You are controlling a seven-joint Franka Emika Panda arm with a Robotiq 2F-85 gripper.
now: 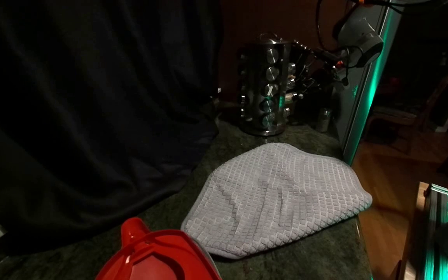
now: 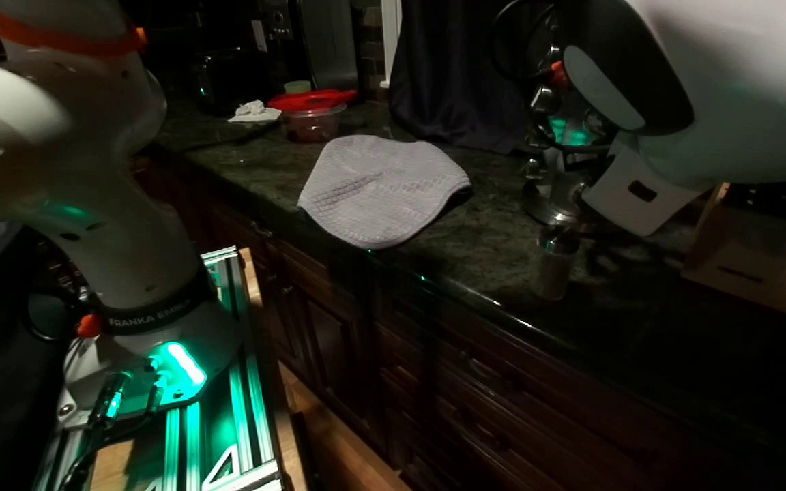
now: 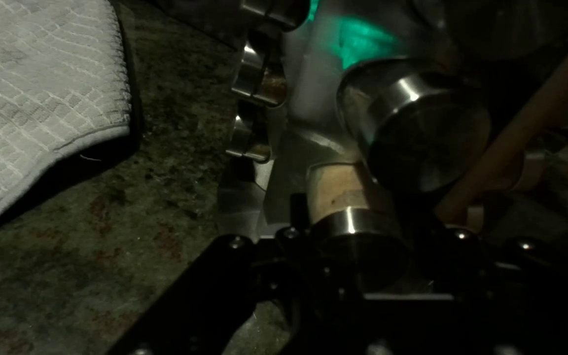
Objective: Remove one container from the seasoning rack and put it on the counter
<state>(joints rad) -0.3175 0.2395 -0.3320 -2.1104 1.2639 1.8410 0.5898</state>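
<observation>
The seasoning rack (image 1: pixel 261 85) stands upright at the back of the counter (image 1: pixel 298 258). In an exterior view, the arm partly hides the rack (image 2: pixel 551 198). In the wrist view, my gripper (image 3: pixel 375 214) is open, its dark fingers on either side of a jar (image 3: pixel 340 190) with tan contents and a silvery lid. The left finger is close to the jar; a dark gap seems to lie at its right. The jar appears still in the rack. In an exterior view, the gripper (image 1: pixel 311 77) is a dark shape beside the rack. A separate jar (image 2: pixel 555 262) stands upright on the counter.
A grey checked cloth (image 1: pixel 274 194) lies in front of the rack. A red-lidded tub (image 2: pixel 311 112) stands farther along the counter. A dark curtain (image 1: pixel 91 116) hangs behind. A wooden block (image 2: pixel 754 249) stands near the rack. A brownish bar (image 3: pixel 520 128) crosses the wrist view beside the jars.
</observation>
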